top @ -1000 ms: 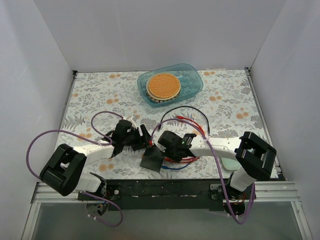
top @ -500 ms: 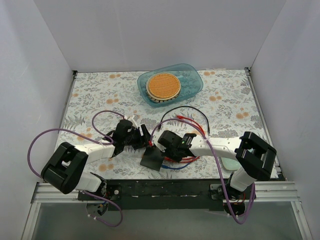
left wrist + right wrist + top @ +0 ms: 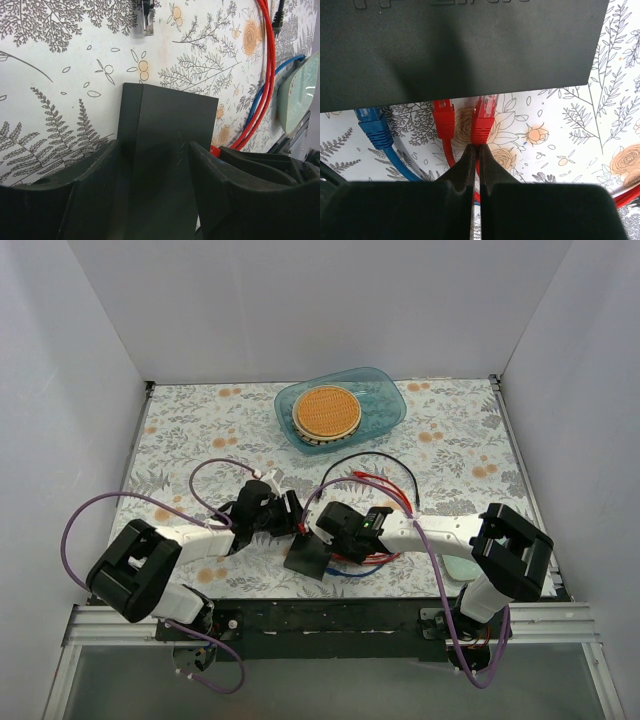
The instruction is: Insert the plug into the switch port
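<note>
The switch [image 3: 306,558], a flat black box, lies near the table's front edge. In the left wrist view the switch [image 3: 170,115] sits between the two fingers of my left gripper [image 3: 152,147], which is part open. My left gripper [image 3: 292,523] is just left of my right gripper [image 3: 330,530]. My right gripper [image 3: 475,147] is shut on a red cable right behind its red plug [image 3: 483,120]. The plug's tip is at the port edge of the switch [image 3: 460,45]. A second red plug [image 3: 443,117] and a blue plug [image 3: 372,125] sit at that edge to its left.
A teal tray [image 3: 385,390] with a round woven coaster stands at the back. A black cable [image 3: 385,462] and red cables [image 3: 265,75] lie right of the switch. A pale green oval pad [image 3: 460,567] lies front right. A loose clear plug [image 3: 147,17] lies beyond the switch.
My left arm has shifted slightly to the right and its purple cable loop has risen. The switch has nudged a little. The right arm has barely moved.
</note>
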You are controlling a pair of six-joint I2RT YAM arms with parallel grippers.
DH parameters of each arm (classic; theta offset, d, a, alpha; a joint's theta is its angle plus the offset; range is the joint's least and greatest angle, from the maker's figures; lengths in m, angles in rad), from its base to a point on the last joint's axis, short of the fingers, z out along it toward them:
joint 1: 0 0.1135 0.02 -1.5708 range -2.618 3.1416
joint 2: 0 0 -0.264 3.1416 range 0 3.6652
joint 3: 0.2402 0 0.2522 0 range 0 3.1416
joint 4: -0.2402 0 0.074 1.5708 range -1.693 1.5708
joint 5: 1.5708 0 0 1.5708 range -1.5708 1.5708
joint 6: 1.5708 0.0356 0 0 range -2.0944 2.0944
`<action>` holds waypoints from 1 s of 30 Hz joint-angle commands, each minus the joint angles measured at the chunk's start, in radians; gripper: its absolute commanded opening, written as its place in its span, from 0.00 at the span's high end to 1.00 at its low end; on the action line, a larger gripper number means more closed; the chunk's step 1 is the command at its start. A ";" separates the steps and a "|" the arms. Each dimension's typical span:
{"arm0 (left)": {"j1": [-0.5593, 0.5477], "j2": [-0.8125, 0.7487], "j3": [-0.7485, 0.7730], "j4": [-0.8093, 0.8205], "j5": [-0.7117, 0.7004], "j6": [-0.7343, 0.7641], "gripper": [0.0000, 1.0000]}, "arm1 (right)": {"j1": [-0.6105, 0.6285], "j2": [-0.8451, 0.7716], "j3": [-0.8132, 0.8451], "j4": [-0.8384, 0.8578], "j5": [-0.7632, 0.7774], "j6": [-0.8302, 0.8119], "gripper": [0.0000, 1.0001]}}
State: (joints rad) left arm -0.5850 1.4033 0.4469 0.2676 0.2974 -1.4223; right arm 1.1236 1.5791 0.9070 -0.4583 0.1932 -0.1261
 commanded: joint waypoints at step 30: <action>-0.151 0.077 0.056 0.191 0.157 0.077 0.45 | 0.008 -0.065 -0.005 0.447 0.014 -0.162 0.99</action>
State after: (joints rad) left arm -0.6575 1.4811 0.4892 0.3626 0.2241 -1.3083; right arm 1.1233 1.5566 0.8940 -0.4614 0.2359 -0.2436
